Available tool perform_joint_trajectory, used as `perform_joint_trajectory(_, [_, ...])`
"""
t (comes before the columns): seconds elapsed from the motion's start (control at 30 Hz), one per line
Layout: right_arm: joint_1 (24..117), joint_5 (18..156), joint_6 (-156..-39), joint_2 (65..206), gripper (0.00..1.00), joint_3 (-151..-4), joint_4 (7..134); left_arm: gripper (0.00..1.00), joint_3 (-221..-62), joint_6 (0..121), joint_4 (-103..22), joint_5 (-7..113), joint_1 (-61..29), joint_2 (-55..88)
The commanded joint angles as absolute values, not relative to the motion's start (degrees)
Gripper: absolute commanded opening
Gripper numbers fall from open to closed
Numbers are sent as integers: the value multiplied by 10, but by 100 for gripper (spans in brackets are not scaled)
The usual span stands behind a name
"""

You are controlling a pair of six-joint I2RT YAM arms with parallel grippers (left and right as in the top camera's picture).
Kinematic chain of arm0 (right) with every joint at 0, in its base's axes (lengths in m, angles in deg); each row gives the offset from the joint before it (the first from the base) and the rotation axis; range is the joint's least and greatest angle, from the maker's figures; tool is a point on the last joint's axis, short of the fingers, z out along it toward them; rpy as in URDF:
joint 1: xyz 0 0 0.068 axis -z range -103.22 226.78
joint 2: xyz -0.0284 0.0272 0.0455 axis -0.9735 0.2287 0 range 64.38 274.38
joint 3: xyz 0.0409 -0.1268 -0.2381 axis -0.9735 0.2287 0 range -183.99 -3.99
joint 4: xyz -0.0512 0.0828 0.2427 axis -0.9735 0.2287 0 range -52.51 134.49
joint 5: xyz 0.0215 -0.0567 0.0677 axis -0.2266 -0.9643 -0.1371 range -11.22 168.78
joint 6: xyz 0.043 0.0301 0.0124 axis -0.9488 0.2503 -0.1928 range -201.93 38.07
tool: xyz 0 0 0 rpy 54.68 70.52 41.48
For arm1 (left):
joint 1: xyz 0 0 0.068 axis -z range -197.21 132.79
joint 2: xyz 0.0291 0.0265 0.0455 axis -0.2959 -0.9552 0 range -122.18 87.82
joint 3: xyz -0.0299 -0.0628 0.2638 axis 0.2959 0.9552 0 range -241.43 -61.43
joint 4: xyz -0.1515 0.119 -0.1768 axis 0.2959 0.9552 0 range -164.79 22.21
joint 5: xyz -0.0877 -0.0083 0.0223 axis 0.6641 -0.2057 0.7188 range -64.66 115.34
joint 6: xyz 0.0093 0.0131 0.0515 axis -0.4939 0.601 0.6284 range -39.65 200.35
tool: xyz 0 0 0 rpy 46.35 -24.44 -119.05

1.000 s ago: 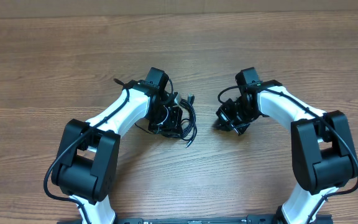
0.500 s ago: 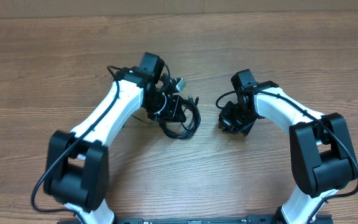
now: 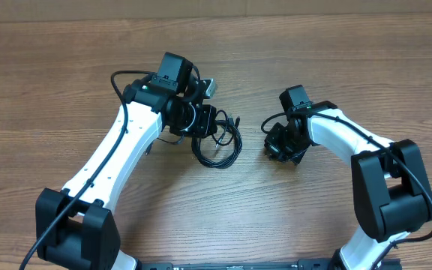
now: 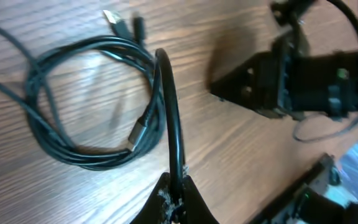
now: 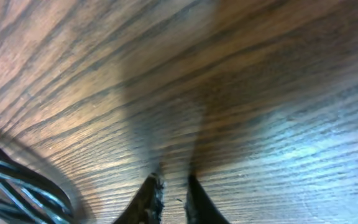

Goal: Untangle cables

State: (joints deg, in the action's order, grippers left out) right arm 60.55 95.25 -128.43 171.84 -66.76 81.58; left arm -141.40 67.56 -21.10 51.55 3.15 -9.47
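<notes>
A loop of thin black cables (image 3: pixel 222 154) lies on the wooden table between the two arms. In the left wrist view the loop (image 4: pixel 73 99) spreads flat, with one small plug (image 4: pixel 137 132) inside it and another plug (image 4: pixel 112 17) at its far rim. My left gripper (image 4: pixel 178 182) is shut on one strand that rises from the loop, and from overhead it (image 3: pixel 205 122) hangs over the loop's left edge. My right gripper (image 5: pixel 174 182) is slightly open over bare wood with nothing between its fingers. More black cable strands (image 5: pixel 8 183) lie just left of it.
The right arm's black wrist (image 4: pixel 303 74) stands close to the right of the loop in the left wrist view. The far edge of the table (image 3: pixel 216 16) runs along the top of the overhead view. Both arm bases stand at the near edge.
My left arm has swung away from the base and up, lifting its strand while the loop stays on the table. The right jaws have parted slightly, and the right arm has barely moved.
</notes>
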Motion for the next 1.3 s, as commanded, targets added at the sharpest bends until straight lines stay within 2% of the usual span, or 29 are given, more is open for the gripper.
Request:
perform_joint_trajectory(0.0, [606,887,-1284,1732,16,-640,804,4,-1424,599,-221,415,30,-89])
perform_joint_trajectory(0.17, [606,886,-1286,1732,15,-640,801,4,-1421,521,-262,416,37,-93])
perform_joint_trajectory(0.23, [606,886,-1285,1732,12,-640,798,4,-1422,505,-283,421,43,-100])
perform_joint_trajectory(0.33, [606,884,-1286,1732,4,-640,797,4,-1421,499,-345,447,61,-120])
perform_joint_trajectory(0.5, [606,872,-1285,1732,4,-640,805,4,-1421,494,-420,461,85,-156])
perform_joint_trajectory(0.63, [612,843,-1286,1732,5,-640,834,4,-1422,495,-466,462,104,-191])
perform_joint_trajectory(0.67, [620,819,-1286,1732,13,-640,854,4,-1422,494,-485,462,111,-211])
perform_joint_trajectory(0.73, [628,794,-1288,1732,17,-640,869,6,-1422,494,-496,465,116,-227])
perform_joint_trajectory(0.83, [634,753,-1328,1732,31,-639,894,17,-1422,495,-513,486,122,-246])
perform_joint_trajectory(0.93, [634,740,-1344,1732,39,-637,898,43,-1422,496,-524,507,125,-260])
perform_joint_trajectory(0.97, [634,740,-1345,1732,41,-635,895,53,-1422,499,-524,512,125,-260])
perform_joint_trajectory(1.03, [634,741,-1345,1732,42,-631,890,62,-1423,533,-524,523,125,-257])
perform_joint_trajectory(1.1, [634,741,-1345,1732,43,-628,888,74,-1432,558,-513,536,117,-249])
perform_joint_trajectory(1.17, [634,741,-1344,1732,43,-628,888,82,-1448,558,-490,535,106,-238])
perform_joint_trajectory(1.27, [634,739,-1344,1732,43,-628,886,85,-1474,561,-453,535,92,-219])
